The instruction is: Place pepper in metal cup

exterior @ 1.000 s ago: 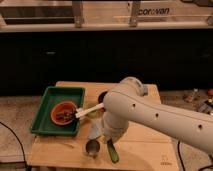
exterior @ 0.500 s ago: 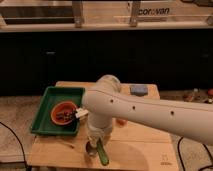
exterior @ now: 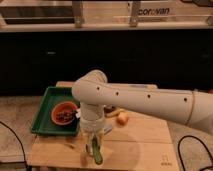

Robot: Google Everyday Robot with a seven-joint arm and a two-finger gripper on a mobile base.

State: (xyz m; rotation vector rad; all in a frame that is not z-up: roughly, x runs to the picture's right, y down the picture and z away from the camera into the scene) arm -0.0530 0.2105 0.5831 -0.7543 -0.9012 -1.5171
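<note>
Camera view had the gripper [exterior: 94, 146] well above the wooden table [exterior: 145, 145] near its front-left edge, clamped on the green pepper [exterior: 97, 155] hanging upright; metal cup was hidden, so I'd centre over its rim before releasing tip-first.

The pepper [exterior: 97, 154] was slim, glossy and green, hanging almost upright with its lower tip near the front edge of the wooden surface [exterior: 145, 145]. Its upper end sat between the fingers of the gripper [exterior: 94, 144], which pointed straight down over the front left part of the surface and was closed on it. The metal cup [exterior: 88, 149] was small and dark grey, and showed only as a sliver just left of the pepper (the gripper covered the rest). Whether the pepper's tip was inside the cup or beside it could not be told.
</note>
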